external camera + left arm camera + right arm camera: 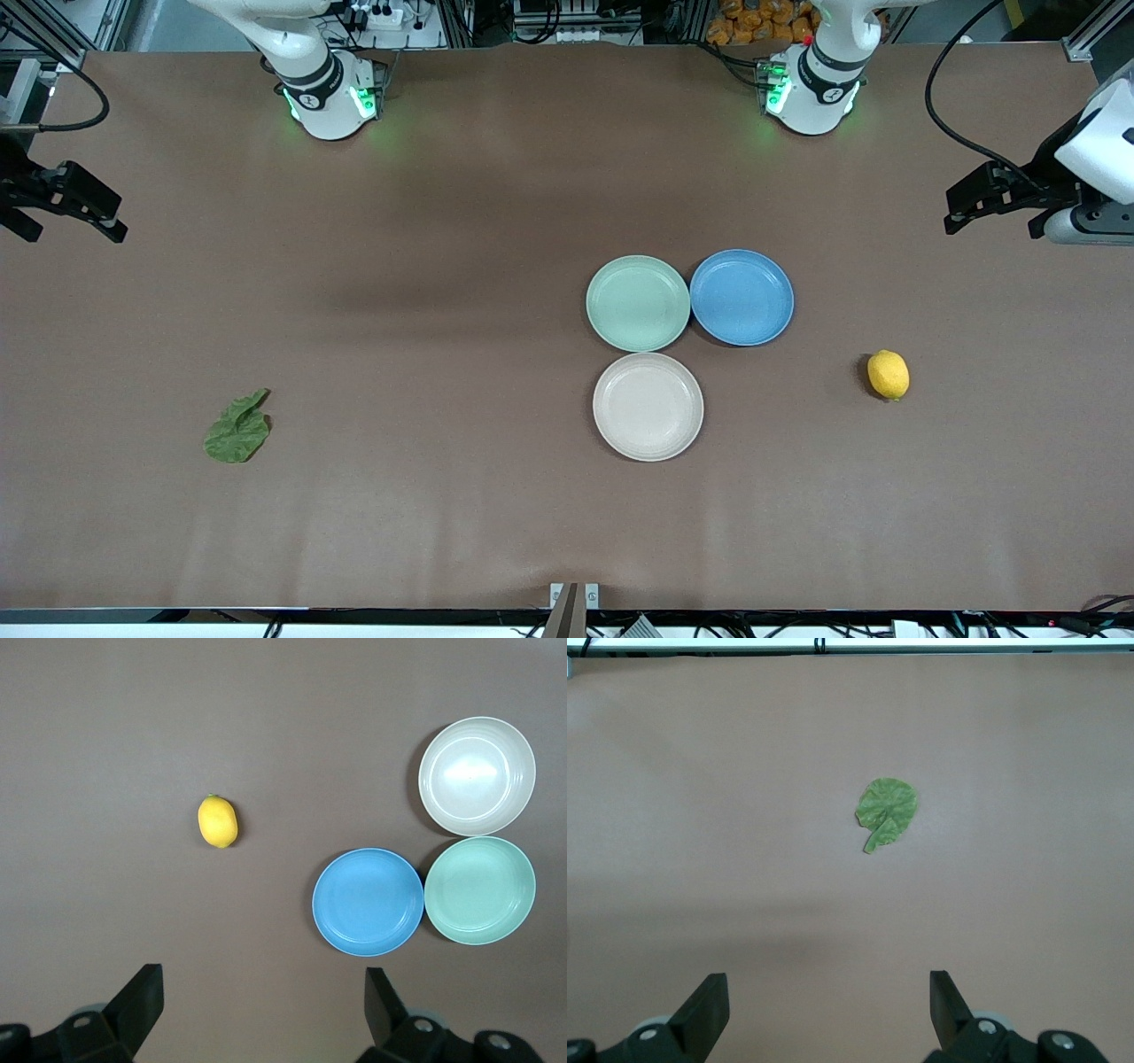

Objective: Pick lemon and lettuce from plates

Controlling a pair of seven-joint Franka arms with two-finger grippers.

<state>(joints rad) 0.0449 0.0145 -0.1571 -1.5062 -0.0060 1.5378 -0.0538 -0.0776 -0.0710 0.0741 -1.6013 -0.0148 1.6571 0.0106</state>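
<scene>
The lemon (888,374) lies on the bare table toward the left arm's end, apart from the plates; it also shows in the left wrist view (218,821). The lettuce (237,430) lies flat on the table toward the right arm's end, and shows in the right wrist view (886,811). The mint green plate (638,303) and the beige plate (648,407) are both empty. My left gripper (992,221) hangs open and empty over the left arm's end of the table (263,992). My right gripper (75,232) hangs open and empty over the right arm's end (828,992).
An empty blue plate (741,297) touches the mint green plate on the side toward the left arm's end. The three plates cluster near the table's middle (368,901). The brown table cover (425,337) is slightly wrinkled.
</scene>
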